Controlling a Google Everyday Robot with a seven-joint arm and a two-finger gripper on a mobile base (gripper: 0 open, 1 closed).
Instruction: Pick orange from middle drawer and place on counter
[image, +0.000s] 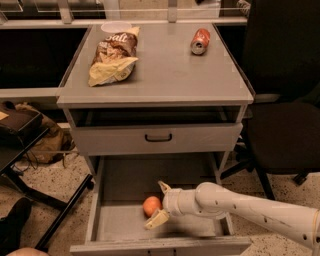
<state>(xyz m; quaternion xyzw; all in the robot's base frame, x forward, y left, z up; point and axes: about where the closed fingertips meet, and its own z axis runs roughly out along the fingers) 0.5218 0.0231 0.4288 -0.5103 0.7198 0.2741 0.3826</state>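
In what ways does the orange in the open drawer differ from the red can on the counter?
The orange is a plain round fruit; the soda can is a red cylinder. The orange sits in the middle drawer; the soda can lies on its side on the counter. The open gripper flanks the orange, far from the soda can. Both look similar in size.

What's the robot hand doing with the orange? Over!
Gripper open, low in the middle drawer, orange right at its fingertips. Orange on drawer floor, not lifted. Chip bag, soda can on counter. Over.
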